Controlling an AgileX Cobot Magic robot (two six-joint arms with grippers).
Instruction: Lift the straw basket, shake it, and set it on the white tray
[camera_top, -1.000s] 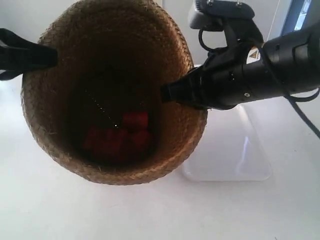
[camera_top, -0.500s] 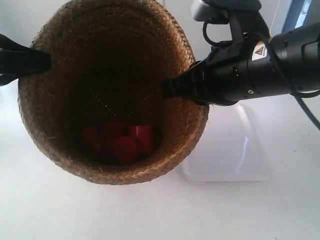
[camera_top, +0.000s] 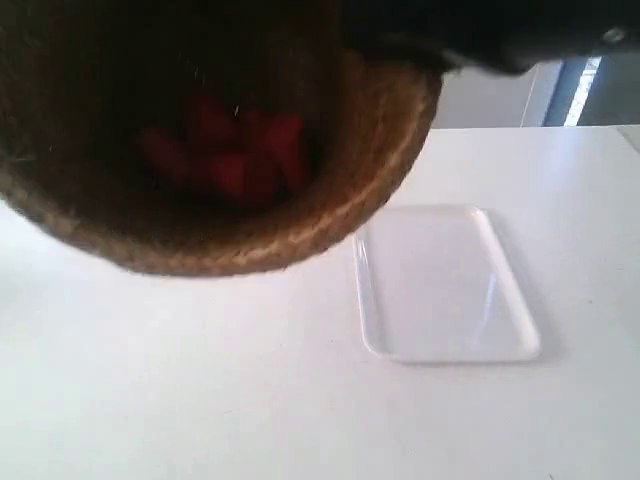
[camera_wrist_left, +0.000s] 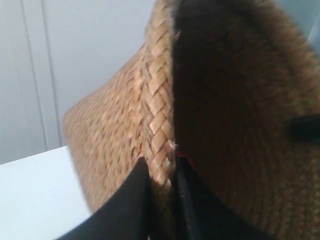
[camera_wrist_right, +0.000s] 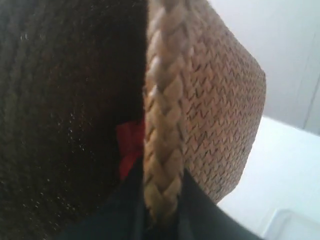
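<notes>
White tabletop (camera_top: 200, 400) below, the straw basket (camera_top: 300, 230) has jerked upward, nearer the camera, red pieces (camera_top: 240, 165) reshuffled; left pincer (camera_wrist_left: 161, 175) and right pincer (camera_wrist_right: 160, 200) grip its braided rim. Shaking seems underway; white tray (camera_top: 445, 285) awaits.

Basket aloft, tray lying open.
The straw basket (camera_top: 250, 240) fills the exterior view's upper left, lifted off the table (camera_top: 200, 400). The white tray (camera_top: 445, 285) beside it lies uncovered, reachable from above and the near side. The left gripper (camera_wrist_left: 161, 175) and right gripper (camera_wrist_right: 162, 187) each straddle the braided rim, blocking those two spots.
</notes>
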